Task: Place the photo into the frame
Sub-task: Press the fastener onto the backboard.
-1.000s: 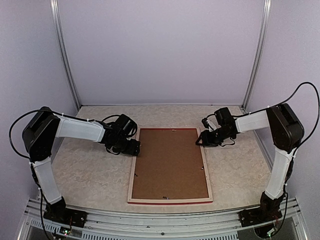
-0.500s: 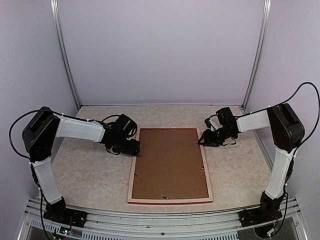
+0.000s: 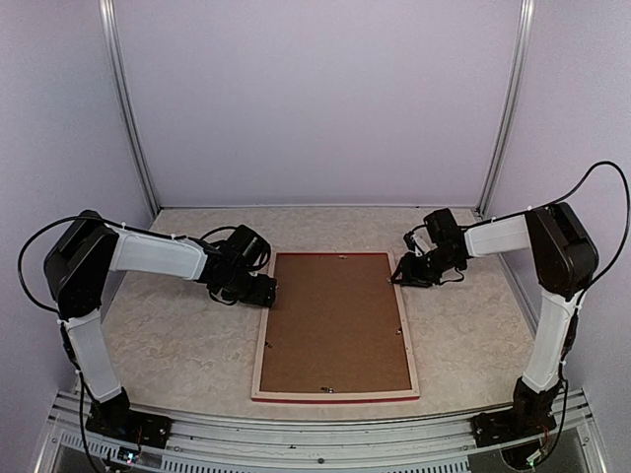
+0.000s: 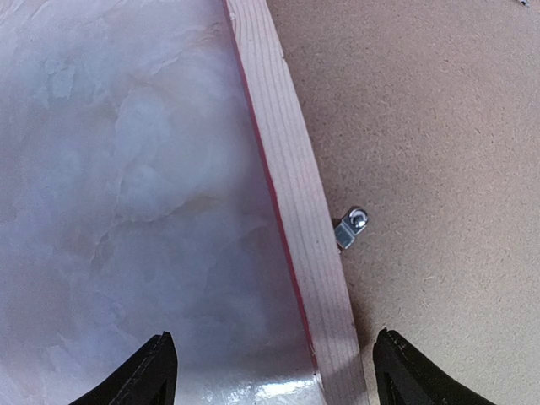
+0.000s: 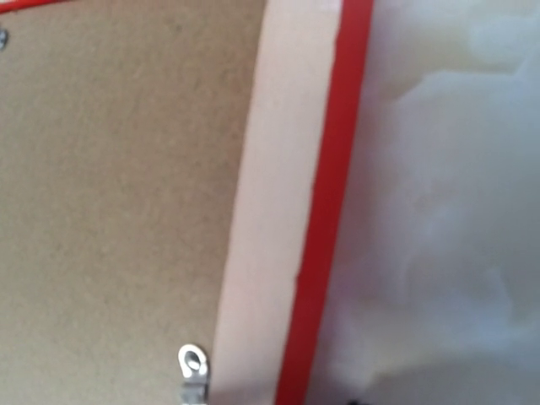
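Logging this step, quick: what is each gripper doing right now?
Left gripper: open, straddling a rail of the red-edged pale wood picture frame, holding nothing.
Right gripper: partly closed, at the right rail of the frame; whether it grips the rail cannot be told.

Right wrist view is blurred. The right tool (image 3: 397, 278) is cut off there and too small in the top view to judge its grip. The frame (image 5: 287, 211) and backing board (image 5: 126, 169) overrun both wrist views. Only the fingertips (image 4: 156, 375) of the left tool (image 4: 274, 375) show.

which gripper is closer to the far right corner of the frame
Right. The right gripper is at the right rail of the frame, just short of that corner. The left gripper is across the backing board, open over the left rail.
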Tool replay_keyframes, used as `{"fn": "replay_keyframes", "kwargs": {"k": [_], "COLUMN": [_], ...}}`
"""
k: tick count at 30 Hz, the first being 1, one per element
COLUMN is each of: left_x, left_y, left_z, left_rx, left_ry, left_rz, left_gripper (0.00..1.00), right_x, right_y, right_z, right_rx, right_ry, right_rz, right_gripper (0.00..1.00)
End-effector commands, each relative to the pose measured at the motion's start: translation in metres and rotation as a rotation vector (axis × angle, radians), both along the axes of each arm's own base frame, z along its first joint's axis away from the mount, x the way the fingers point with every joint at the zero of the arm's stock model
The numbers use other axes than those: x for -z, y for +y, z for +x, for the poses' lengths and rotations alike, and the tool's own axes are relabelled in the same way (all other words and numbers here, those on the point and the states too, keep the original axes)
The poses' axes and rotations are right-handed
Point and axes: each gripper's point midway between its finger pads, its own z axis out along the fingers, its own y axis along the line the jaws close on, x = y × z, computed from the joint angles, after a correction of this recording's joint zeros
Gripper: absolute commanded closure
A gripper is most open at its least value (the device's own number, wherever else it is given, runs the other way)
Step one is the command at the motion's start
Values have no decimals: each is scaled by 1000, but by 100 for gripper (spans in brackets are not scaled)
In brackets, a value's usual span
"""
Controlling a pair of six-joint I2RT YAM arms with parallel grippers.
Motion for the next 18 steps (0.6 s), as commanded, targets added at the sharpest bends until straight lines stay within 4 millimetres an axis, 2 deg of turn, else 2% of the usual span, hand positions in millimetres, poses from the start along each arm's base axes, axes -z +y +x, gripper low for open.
{"fn": "replay_keyframes", "kwargs": {"k": [1, 8, 18], "left_x": [-1, -1, 1], "left_y": [1, 1, 0], "left_z": [-1, -2, -2], "left_rx": [-2, -1, 0], "left_ry": [-6, -5, -3], "left_rz": [10, 12, 12], "left_gripper": [20, 20, 20], "right_x": [25, 29, 32], "right_y": [-12, -8, -14], "right_z": [-4, -4, -11], "right_rx": [32, 23, 16], "right_ry": [53, 49, 25], "right_rz": [-104, -146, -261], "right_gripper": [61, 61, 61]}}
